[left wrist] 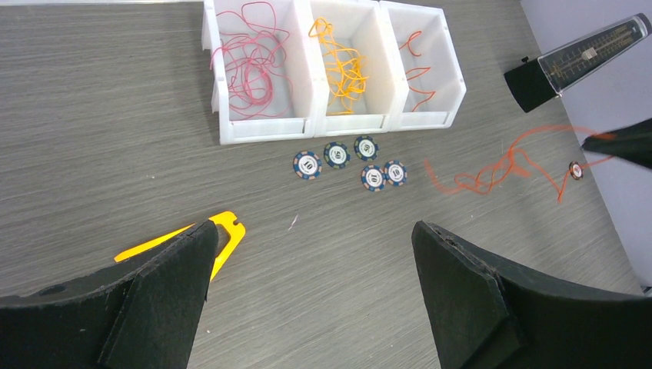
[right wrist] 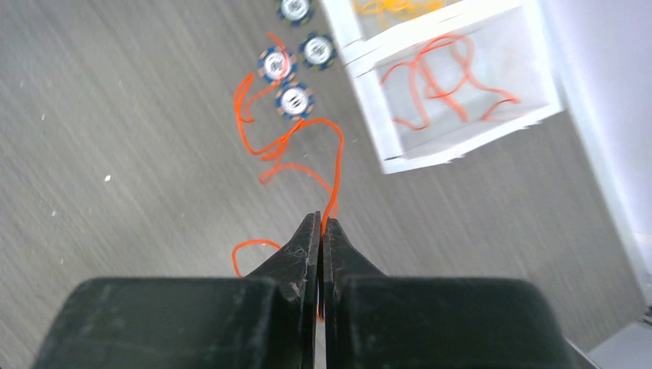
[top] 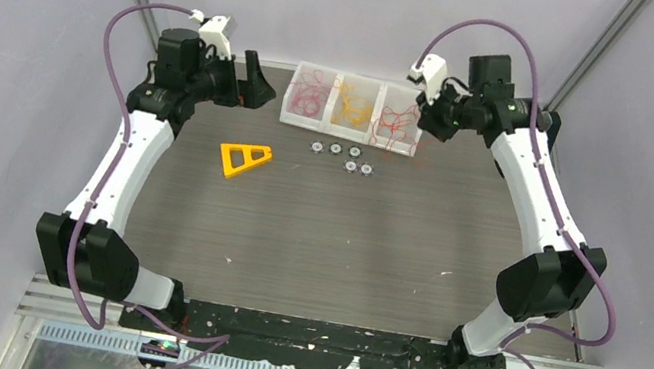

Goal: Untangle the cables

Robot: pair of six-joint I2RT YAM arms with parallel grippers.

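While the left gripper (left wrist: 315, 231) hangs to the left of the bin (left wrist: 269, 129) with its jaws spread wide and nothing between them, the frame (left wrist: 223, 231) lies flat on the table (top: 313, 243) in front of the bin's left end.

Inside the bin, red cables (left wrist: 250, 65) fill the left compartment in a loose tangle. Yellow cables (left wrist: 342, 65) sit in the middle one, and a few orange cables (left wrist: 415, 69) lie in the right one.

Five chips (left wrist: 350, 161) lie clustered just in front of the bin's middle and right compartments, none touching it.

To the right of the chips, in front of the bin's right end, a loose cable (left wrist: 492, 173), orange, hangs in the air in kinks and loops from the right gripper (right wrist: 321, 223). That gripper, off the bin's right front corner, has its jaws pressed together on the strand, which runs in between the fingertips. A short curl sticks out beside them.
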